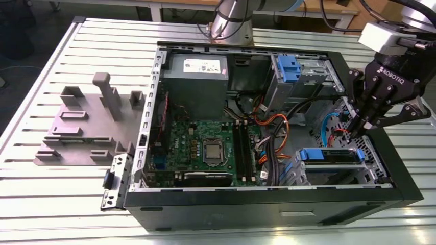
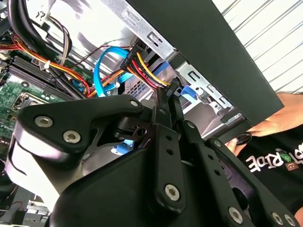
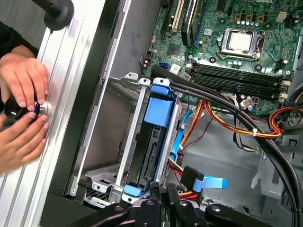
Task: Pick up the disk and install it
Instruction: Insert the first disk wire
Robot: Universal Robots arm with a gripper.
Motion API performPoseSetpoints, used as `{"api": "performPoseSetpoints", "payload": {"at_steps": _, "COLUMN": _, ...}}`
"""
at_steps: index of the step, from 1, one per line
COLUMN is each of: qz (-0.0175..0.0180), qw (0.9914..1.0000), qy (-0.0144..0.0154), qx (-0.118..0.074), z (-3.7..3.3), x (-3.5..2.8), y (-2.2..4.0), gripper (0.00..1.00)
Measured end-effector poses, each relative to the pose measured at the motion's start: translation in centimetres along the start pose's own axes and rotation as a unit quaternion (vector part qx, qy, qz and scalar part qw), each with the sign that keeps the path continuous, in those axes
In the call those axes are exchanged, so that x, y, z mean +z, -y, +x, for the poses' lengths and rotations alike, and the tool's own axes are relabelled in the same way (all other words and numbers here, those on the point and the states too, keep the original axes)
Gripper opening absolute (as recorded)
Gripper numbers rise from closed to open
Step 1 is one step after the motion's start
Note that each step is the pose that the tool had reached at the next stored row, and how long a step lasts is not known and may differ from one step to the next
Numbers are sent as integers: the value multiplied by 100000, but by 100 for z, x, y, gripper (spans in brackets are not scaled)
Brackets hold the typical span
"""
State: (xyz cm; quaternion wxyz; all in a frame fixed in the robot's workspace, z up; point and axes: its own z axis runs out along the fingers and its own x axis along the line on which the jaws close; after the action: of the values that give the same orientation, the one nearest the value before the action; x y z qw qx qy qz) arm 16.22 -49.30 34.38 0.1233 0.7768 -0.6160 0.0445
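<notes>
The disk (image 1: 330, 155) sits in the lower drive cage at the front corner of the open computer case, on the exterior view's right, with blue rails at both ends. In the first wrist view the disk (image 3: 150, 153) stands edge-on in the metal cage under a blue carrier tab (image 3: 159, 111). My gripper (image 1: 355, 133) hangs just above the cage, beside the disk's end, with its black fingers nearly closed and something thin between them. In the second wrist view the gripper (image 2: 171, 92) has its tip next to a yellow, red and black power cable plug (image 2: 142, 64).
A person's hands (image 3: 22, 109) hold a small black knob on the table beside the case wall (image 3: 90, 94). Bundled cables (image 3: 227, 109) and a blue data cable (image 3: 208, 182) run close to the cage. A second blue bracket (image 1: 289, 69) sits in the upper bay. A grey fixture (image 1: 89, 122) stands on the exterior view's left.
</notes>
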Motion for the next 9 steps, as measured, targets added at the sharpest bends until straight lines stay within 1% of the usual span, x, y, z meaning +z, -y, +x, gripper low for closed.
{"api": "performPoseSetpoints", "payload": {"at_steps": 5, "qz": 3, "qw": 100000, "qy": 0, "qx": 5, "z": 2, "x": 1, "y": -1, "gripper": 17}}
{"api": "performPoseSetpoints", "payload": {"at_steps": 9, "qz": 19, "qw": 100000, "qy": -6, "qx": 13, "z": 19, "x": 13, "y": -5, "gripper": 17}}
